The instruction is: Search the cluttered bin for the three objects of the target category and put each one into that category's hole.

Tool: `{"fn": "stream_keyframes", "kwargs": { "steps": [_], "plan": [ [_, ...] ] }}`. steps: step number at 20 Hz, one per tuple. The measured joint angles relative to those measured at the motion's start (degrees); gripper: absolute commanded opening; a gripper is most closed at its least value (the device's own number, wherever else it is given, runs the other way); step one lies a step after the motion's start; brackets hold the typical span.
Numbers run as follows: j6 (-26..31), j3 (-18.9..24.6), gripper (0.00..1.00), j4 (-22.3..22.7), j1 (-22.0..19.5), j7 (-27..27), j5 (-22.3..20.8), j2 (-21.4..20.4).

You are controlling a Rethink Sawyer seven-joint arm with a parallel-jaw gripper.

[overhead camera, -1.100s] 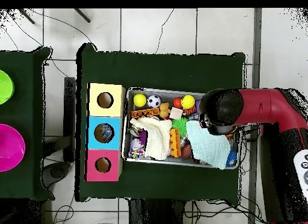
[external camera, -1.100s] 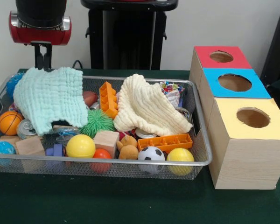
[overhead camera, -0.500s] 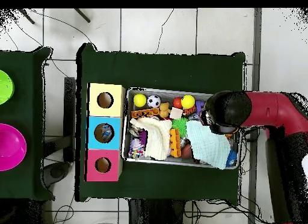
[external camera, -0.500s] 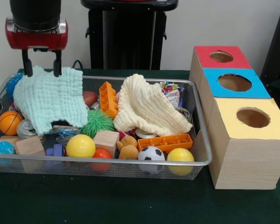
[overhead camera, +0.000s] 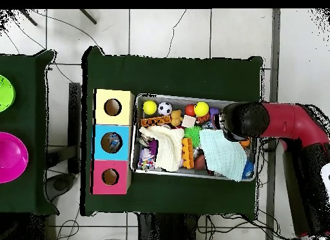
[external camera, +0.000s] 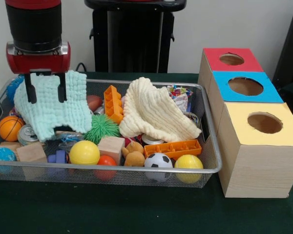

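The fingers (external camera: 29, 91) stand spread apart, empty, in front of the mint-green cloth (external camera: 51, 109) at the left end of the wire bin (external camera: 211, 146). Beside and in front of it lie a basketball (external camera: 10, 127), a can (external camera: 27, 134) and wooden blocks (external camera: 31, 152). A cream cloth (external camera: 154, 112) covers the middle. Three holed boxes, red (external camera: 232, 59), blue (external camera: 245, 87) and yellow (external camera: 263, 124), stand beside the bin on the green worktop (external camera: 136, 209).

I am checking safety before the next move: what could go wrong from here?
The open tool hangs over the mint cloth, so it may grab cloth instead of a toy. Lifting that cloth could drag the orange basketball or the can beside it. The wire bin's rim is close.
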Motion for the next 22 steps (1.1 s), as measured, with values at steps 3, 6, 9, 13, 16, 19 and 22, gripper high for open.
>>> {"fn": "stream_keyframes", "kwargs": {
  "steps": [3, 6, 9, 13, 16, 19, 22],
  "plan": [
    [-0.8, 0.0, 1.0, 0.1, 0.0, 0.0, 0.0, 0.8],
    [-0.8, 0.0, 1.0, 0.1, 0.0, 0.0, 0.0, 1.4],
    [-0.8, 0.0, 1.0, 0.1, 0.0, 0.0, 0.0, 2.1],
    [-1.4, 0.0, 1.0, 0.1, 0.0, 0.0, -0.2, 3.5],
    [-2.5, 0.0, 1.0, 0.0, 0.0, 0.0, -0.3, 4.9],
    [-3.6, 0.0, 1.0, -0.1, 0.0, 0.0, -0.4, 6.2],
    [-5.1, 0.0, 1.0, -0.3, 0.0, 0.0, -0.8, 7.6]
  ]
}}
